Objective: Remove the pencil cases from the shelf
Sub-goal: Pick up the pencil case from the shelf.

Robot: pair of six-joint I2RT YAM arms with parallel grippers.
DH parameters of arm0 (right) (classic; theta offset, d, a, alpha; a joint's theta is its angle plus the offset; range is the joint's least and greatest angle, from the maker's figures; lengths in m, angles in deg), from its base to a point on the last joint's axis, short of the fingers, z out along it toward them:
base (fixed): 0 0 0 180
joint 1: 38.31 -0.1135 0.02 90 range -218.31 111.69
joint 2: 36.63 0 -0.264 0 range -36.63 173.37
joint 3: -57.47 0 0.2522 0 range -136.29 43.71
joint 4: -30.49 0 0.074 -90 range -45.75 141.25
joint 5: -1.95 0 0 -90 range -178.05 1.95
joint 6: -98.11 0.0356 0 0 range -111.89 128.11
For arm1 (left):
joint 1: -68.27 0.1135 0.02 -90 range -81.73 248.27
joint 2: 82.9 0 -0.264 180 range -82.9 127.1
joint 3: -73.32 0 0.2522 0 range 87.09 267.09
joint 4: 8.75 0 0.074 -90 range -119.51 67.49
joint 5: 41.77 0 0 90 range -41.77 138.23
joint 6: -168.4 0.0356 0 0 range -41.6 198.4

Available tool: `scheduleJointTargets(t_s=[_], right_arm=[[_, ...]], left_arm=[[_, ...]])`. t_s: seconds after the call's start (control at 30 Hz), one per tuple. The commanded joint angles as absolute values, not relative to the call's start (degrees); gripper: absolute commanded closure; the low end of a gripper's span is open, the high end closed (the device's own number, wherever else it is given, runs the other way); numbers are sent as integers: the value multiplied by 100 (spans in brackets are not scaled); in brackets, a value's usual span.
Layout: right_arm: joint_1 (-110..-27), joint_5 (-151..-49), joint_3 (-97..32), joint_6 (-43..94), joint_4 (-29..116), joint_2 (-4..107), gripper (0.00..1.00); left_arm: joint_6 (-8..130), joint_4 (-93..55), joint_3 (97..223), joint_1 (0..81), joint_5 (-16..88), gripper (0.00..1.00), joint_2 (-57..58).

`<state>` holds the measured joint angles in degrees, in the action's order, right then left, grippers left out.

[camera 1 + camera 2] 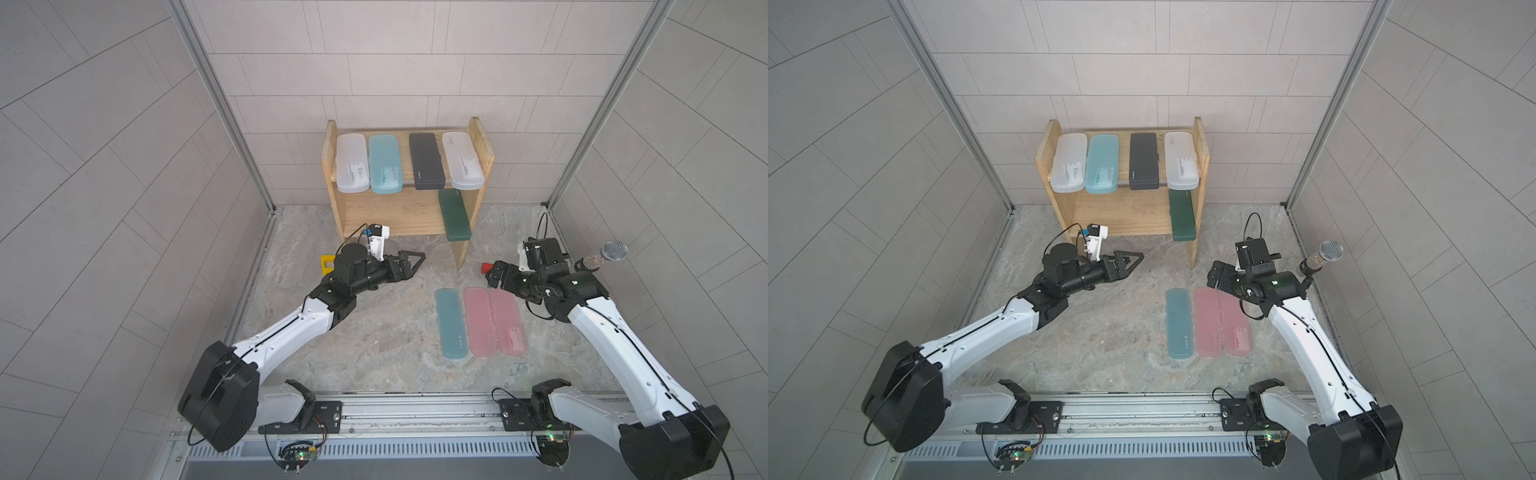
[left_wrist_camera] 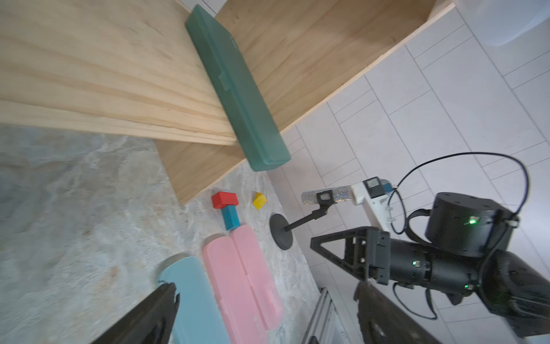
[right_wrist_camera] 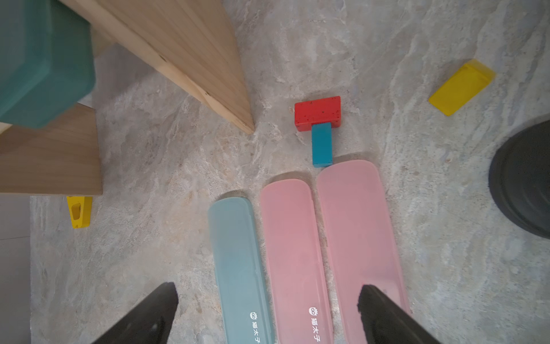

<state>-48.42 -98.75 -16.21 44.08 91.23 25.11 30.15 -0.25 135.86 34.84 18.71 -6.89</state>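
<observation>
Marble tabletop (image 1: 374, 332) holds three pencil cases (image 1: 451, 324) near right, five sit on the shelf (image 1: 386, 208); left gripper (image 1: 415, 266) and right gripper (image 1: 496, 276) gape empty, so you likely reach next for the dark green case (image 1: 455, 214), lower tier, right end.

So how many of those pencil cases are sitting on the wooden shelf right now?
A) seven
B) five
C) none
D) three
B: the shelf carries four on its top tier, a white case, a teal case, a black case and a second white case, plus a dark green case on the lower tier.
</observation>
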Motion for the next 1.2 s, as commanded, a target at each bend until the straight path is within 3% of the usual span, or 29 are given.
scheduleJointTargets(t_s=[0.0,0.77,1.17], right_arm=[[-4705,-10142,-1740,4187,9580,2610,0],[-4288,-10298,-1700,4153,9767,2252,0],[-4178,-10255,-1562,4186,9970,1906,0]], left_arm=[[2391,170,14113,3296,1793,0,-280],[1592,530,16079,3108,2028,1,2222],[1304,562,16635,3103,1978,14,2761]])
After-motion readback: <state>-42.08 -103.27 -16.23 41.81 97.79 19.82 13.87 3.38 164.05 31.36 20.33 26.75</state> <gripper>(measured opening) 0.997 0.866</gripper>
